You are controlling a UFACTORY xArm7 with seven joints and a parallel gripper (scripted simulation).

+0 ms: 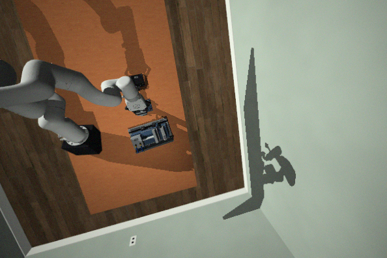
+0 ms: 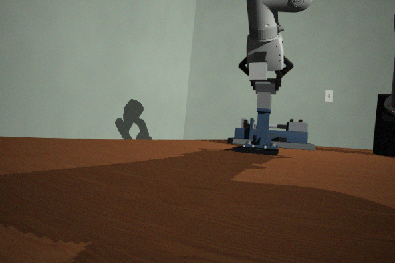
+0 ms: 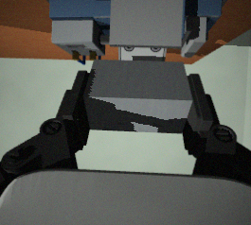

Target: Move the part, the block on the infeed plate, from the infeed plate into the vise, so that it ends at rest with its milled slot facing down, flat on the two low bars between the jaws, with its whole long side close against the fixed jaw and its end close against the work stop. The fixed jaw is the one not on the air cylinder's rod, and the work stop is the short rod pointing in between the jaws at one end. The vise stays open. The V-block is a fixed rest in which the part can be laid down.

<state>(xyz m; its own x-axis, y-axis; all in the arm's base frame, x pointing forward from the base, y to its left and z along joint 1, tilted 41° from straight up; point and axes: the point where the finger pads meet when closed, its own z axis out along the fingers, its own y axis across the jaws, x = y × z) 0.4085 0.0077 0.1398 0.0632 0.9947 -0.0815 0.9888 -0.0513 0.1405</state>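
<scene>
My gripper points down at a slant and is shut on the grey part, with one black finger on each side of it. It holds the part upright over the blue V-block. I cannot tell whether the part's lower end touches the V-block. The vise, blue and grey, stands just beyond the V-block with its jaws apart. The dark infeed plate lies on the other side of the gripper and has no block on it. The part's slot is hidden.
The arm's black base stands beside the vise. All fixtures sit on an orange mat on a wooden floor. Walls close the room at the back.
</scene>
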